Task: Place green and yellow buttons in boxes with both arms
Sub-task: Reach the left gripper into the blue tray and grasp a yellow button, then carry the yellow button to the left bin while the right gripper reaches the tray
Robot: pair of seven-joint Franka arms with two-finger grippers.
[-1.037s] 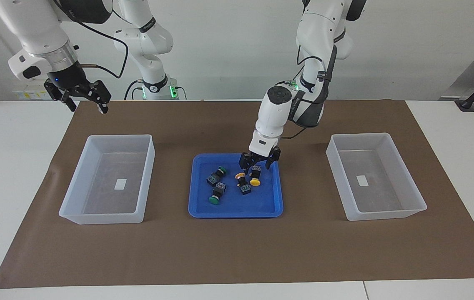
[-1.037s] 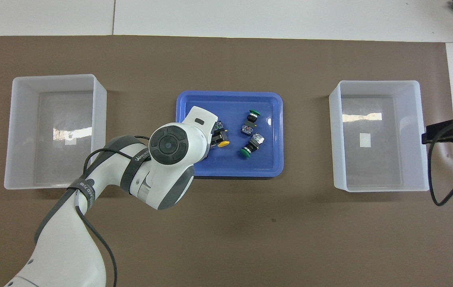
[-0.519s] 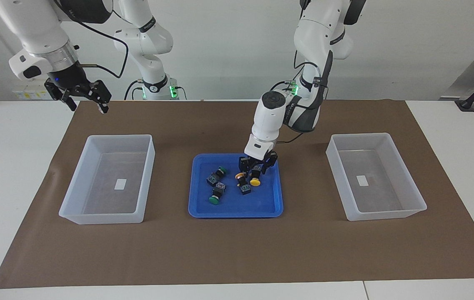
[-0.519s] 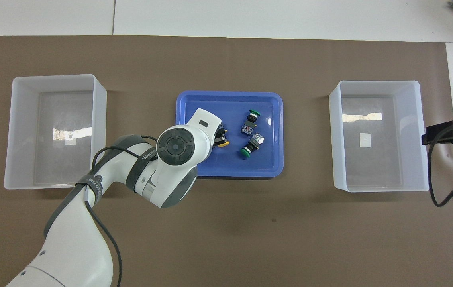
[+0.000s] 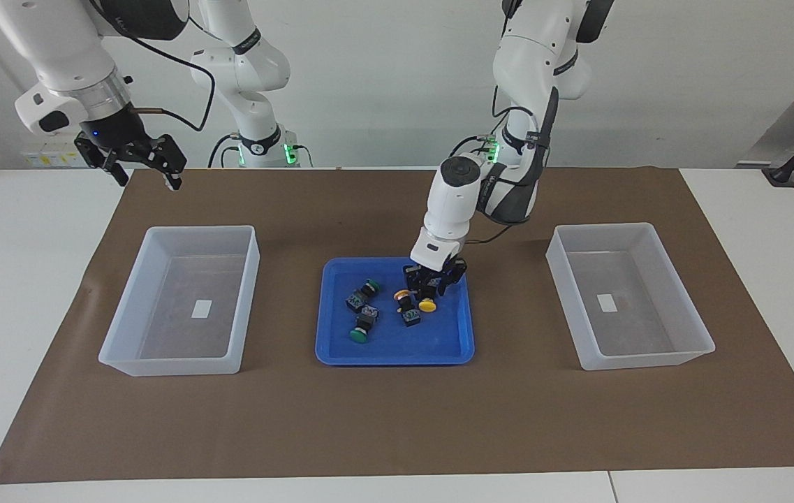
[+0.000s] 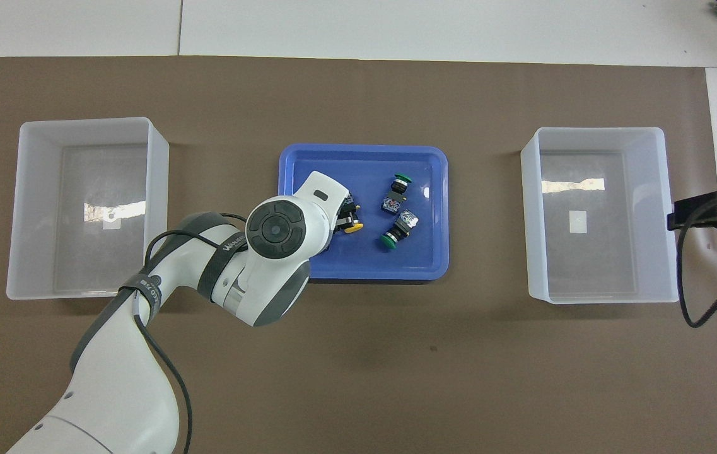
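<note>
Four buttons lie in the blue tray point(image 5: 397, 349) between the two boxes. The green ones point(image 5: 369, 286) point(image 5: 358, 335) lie toward the right arm's end of the tray, the yellow ones point(image 5: 427, 304) point(image 5: 402, 295) toward the left arm's end. My left gripper point(image 5: 433, 285) is low in the tray, open, with its fingers on either side of the black body of one yellow button point(image 6: 352, 228). The left arm hides that yellow button in the overhead view. My right gripper point(image 5: 145, 168) is open and empty and waits high over the table's edge at its own end. Both boxes point(image 5: 201, 228) point(image 5: 603, 226) are empty.
A brown mat point(image 5: 397, 419) covers the table under the tray and the boxes. Two smaller white arm bases with green lights point(image 5: 260, 143) stand at the robots' edge of the table. The right gripper's cable point(image 6: 705, 296) hangs beside the box at its end.
My left gripper has come down into the tray and settled around the yellow button, which has not moved. The right arm has stayed where it was.
</note>
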